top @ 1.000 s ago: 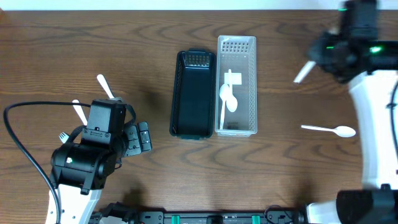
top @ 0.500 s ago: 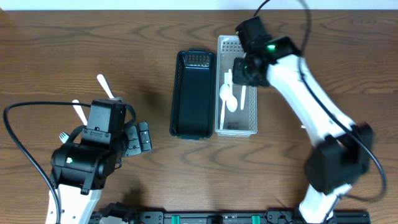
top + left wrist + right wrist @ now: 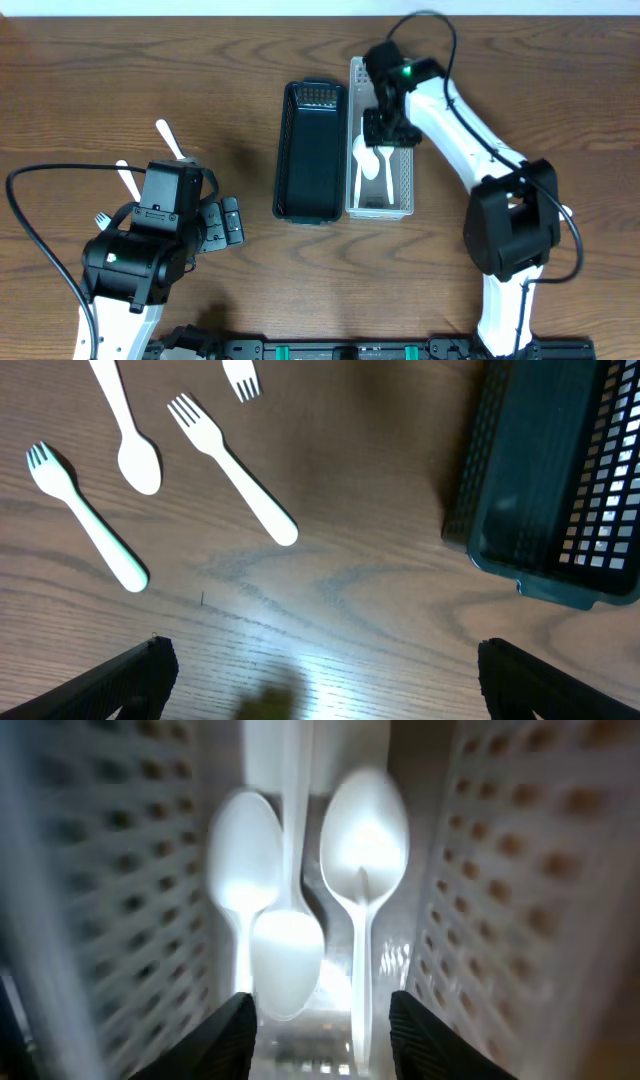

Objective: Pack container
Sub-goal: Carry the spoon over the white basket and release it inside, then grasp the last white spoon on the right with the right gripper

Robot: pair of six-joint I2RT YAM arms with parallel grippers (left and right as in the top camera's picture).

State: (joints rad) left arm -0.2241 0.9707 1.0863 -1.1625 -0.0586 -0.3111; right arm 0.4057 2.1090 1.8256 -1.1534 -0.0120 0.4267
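Brown wood table. Overhead: white bin (image 3: 403, 190) is set mid-table toward the far edge, spoons (image 3: 368, 160) inside, right gripper (image 3: 389, 129) poised in it. Left wrist: left gripper (image 3: 322, 672) is held spread and empty, forks (image 3: 232, 480) ahead. Right wrist: fingers (image 3: 232, 1030) are held apart over the spoons; a handle could be snagged on lifting.
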